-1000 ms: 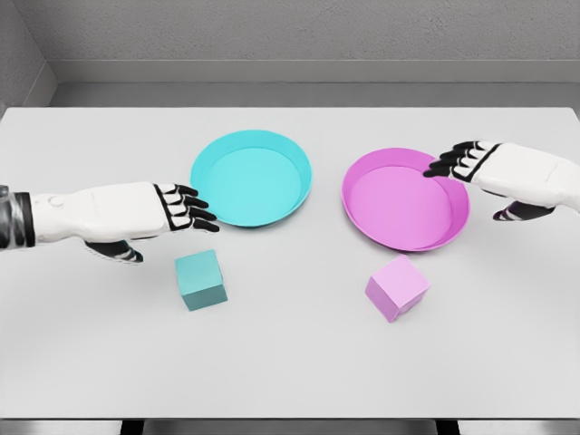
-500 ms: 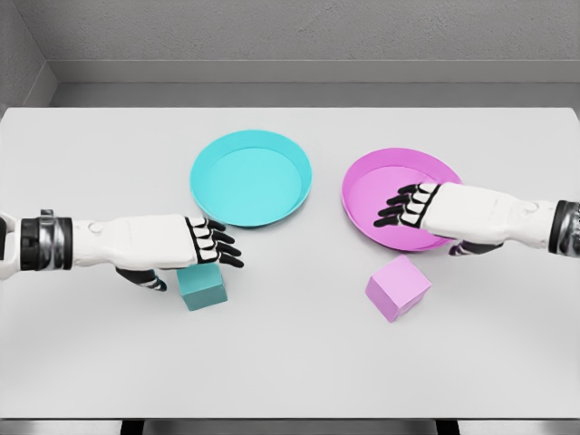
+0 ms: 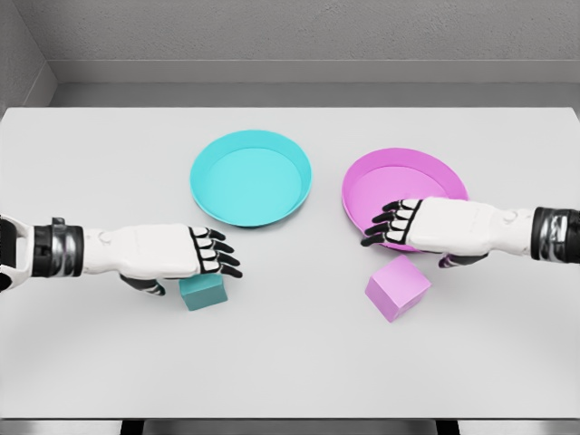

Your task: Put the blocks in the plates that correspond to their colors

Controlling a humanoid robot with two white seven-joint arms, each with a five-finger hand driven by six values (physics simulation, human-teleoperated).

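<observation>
Teal block (image 3: 203,292) sits on the surface (image 3: 290,362) below the teal plate (image 3: 250,178), partly under the open left hand (image 3: 172,254). Pink block (image 3: 397,287) lies below the pink plate (image 3: 372,195); the right hand (image 3: 426,227), fingers spread, hovers above the plate's near rim.

A single camera, mounted on the robot's head, looks steeply down and forward over the table (image 3: 290,372), close enough that the surface fills most of the picture yet far enough that its near edge runs along the bottom and its far edge meets the grey wall (image 3: 299,32) near the top. The side edges are cut off by the frame except at the far left corner, where the grey side wall shows. No second view is given, so the whole scene rests on this one high, centred, front-facing look, with an arm entering from each side.
</observation>
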